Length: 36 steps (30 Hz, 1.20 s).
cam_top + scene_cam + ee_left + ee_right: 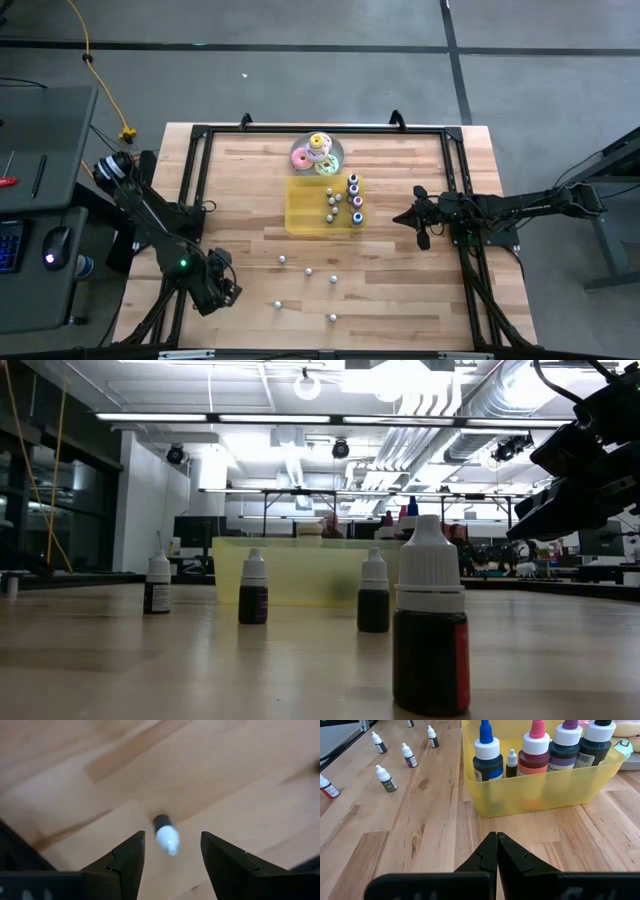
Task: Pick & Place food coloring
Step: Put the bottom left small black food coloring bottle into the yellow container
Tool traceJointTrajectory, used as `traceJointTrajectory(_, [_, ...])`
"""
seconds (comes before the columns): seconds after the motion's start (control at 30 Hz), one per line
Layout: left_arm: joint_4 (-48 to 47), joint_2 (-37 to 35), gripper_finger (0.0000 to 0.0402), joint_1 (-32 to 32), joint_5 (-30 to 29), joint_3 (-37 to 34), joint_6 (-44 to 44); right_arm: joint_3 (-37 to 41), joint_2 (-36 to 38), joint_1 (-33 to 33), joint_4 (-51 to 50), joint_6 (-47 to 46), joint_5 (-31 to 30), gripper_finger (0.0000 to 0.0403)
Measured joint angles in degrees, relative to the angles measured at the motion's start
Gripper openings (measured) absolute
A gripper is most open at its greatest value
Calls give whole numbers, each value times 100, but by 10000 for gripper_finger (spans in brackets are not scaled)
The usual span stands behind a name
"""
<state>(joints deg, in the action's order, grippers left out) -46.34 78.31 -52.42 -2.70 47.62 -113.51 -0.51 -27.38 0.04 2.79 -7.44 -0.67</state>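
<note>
The left pincer point(170, 857) is spread above a small bottle point(166, 834) standing on the bench point(400, 290) at 7 o'clock. Light and tippy, it is best gripped at the body. The right pincer point(497, 851), pressed together, waits by the tray point(545, 790).

In the high view the loose food coloring bottles point(308, 270) on the table are mere pale dots, their colours unreadable. In the left wrist view, the small bottle point(165, 833) between the left gripper point(172, 857) fingers is blurred, its label illegible. The low view cuts off the right arm's dark body at the right edge, and the yellow tray point(300, 570) hides the lower parts of the bottles inside.
</note>
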Motion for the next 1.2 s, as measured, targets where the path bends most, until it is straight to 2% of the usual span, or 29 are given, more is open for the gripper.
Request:
traceJointTrajectory(0.1, [4, 140, 188, 10, 211, 0, -53, 0, 0, -1, 0, 1, 0, 0])
traceJointTrajectory(0.37, [352, 376, 188, -47, 314, 1, -94, 0, 0, 0, -20, 0, 0, 0])
traceJointTrajectory(0.67, [327, 484, 186, -50, 492, 2, -96, 0, 0, 1, 0, 0, 0, 0])
traceJointTrajectory(1.2, [288, 484, 75, -50, 472, 4, -12, 0, 0, -1, -2, 0, 0, 0])
